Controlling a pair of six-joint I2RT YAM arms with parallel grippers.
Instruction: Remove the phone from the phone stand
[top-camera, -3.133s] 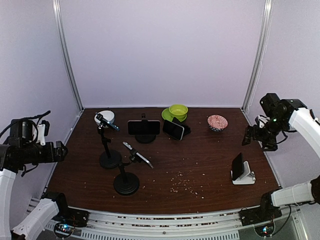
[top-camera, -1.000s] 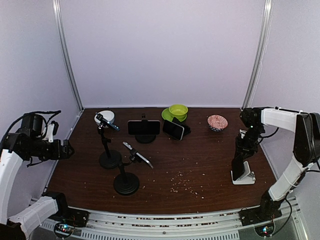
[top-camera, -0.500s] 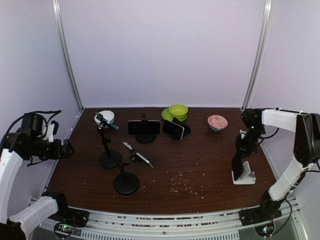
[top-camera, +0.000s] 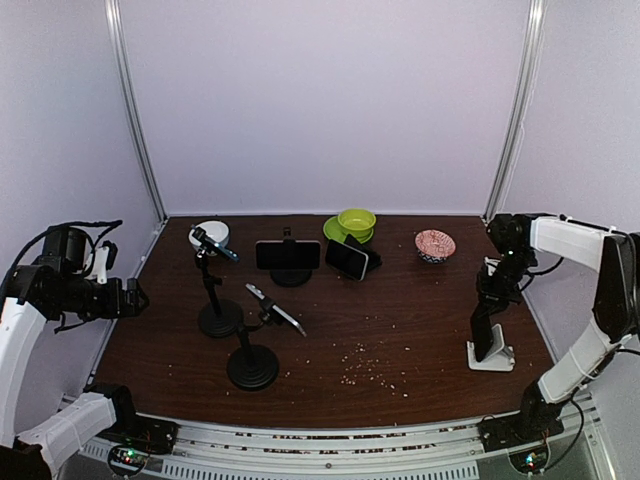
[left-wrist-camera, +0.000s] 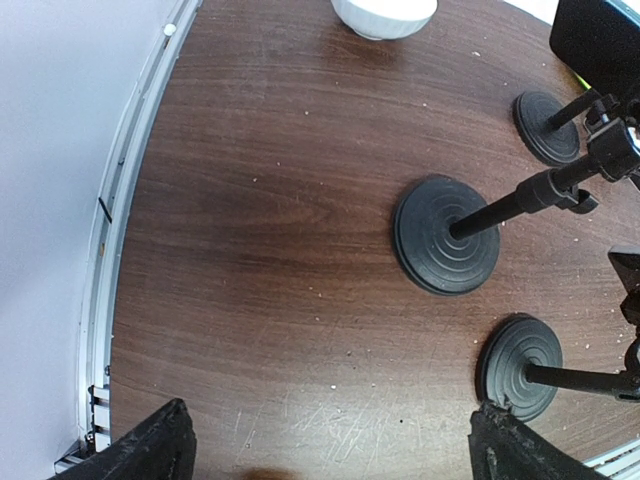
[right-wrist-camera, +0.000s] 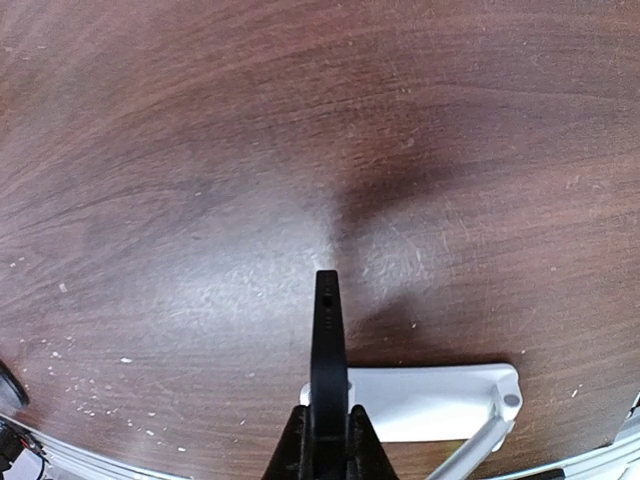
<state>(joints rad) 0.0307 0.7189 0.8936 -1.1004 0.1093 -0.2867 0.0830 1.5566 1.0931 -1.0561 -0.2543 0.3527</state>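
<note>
Seen from above, the slim black phone stands upright over the white phone stand near the table's right edge, with the right gripper clamped on it. In the left wrist view, the left gripper is spread wide. The right wrist view shows the phone as a thin edge-on sliver pinched between the fingers.

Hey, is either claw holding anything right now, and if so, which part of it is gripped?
The right claw pinches the phone by its upper end, fingers on its two flat faces. The left claw is open and holds nothing.

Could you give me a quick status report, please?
Right gripper shut on thin black phone, upright at white plastic stand. Left gripper open, empty, far left. Nothing blocking the lift.
</note>
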